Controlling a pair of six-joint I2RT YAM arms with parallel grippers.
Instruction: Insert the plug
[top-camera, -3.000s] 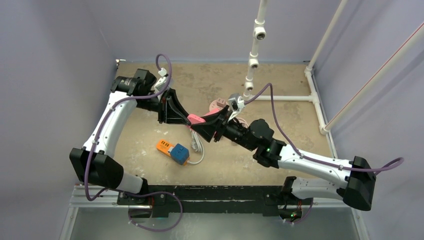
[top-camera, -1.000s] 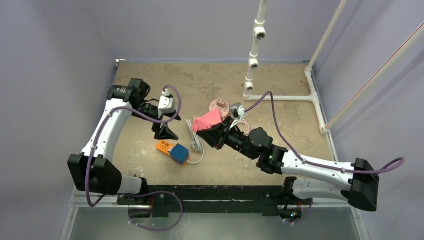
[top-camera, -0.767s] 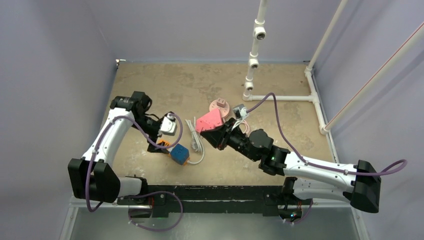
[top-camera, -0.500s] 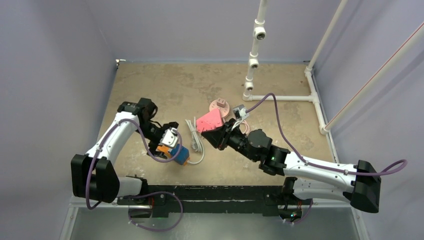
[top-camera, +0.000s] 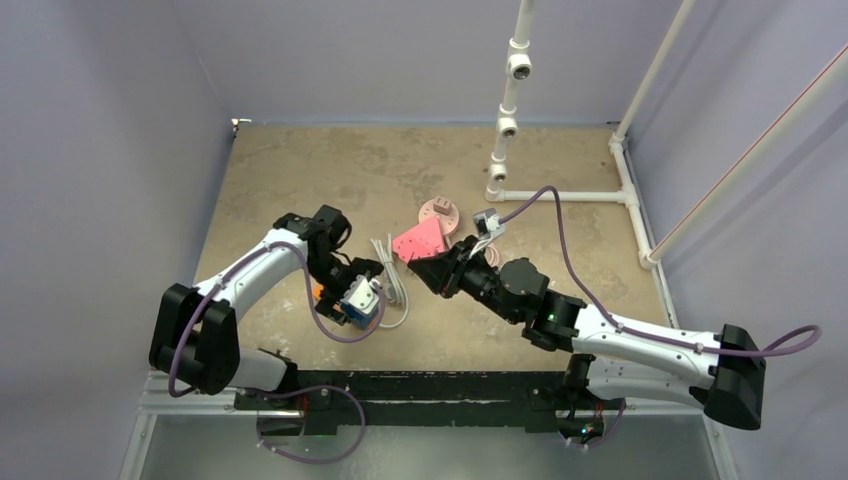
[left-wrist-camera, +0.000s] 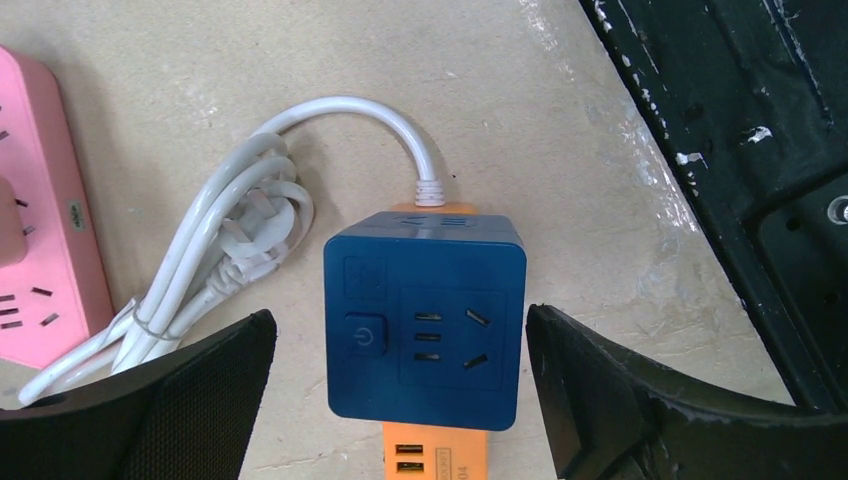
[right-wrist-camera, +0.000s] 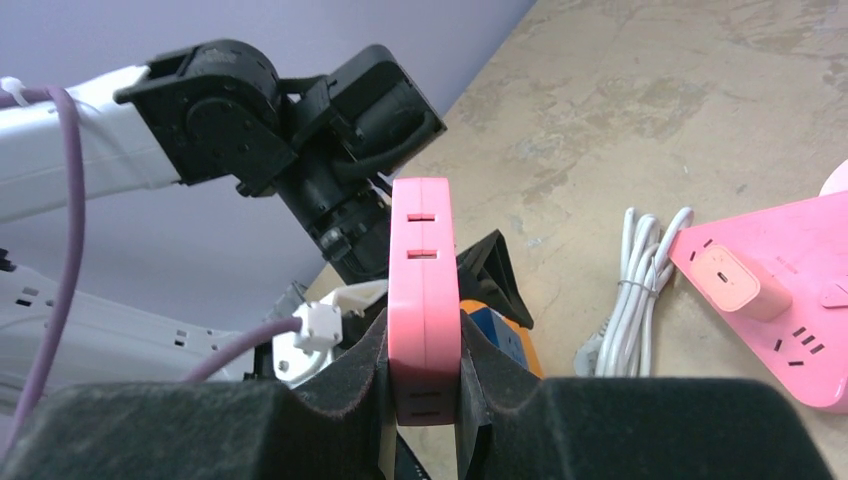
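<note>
Two grippers: left gripper (left-wrist-camera: 400, 372) spread wide over an upward-facing blue socket cube (left-wrist-camera: 425, 320) — right gripper (right-wrist-camera: 424, 350) clamping a pink adapter (right-wrist-camera: 422, 250) edgewise, pointing outward. Tan table (right-wrist-camera: 640, 90), lilac walls (top-camera: 400, 50).

Coiled white cable (left-wrist-camera: 225, 250) beside blue cube (left-wrist-camera: 425, 320)

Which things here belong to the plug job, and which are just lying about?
Job, likely: blue socket cube, its white cord, pink socket block in the right hand.
Lying about, it seems: flat pink strip, round pink piece, white pipes.
</note>
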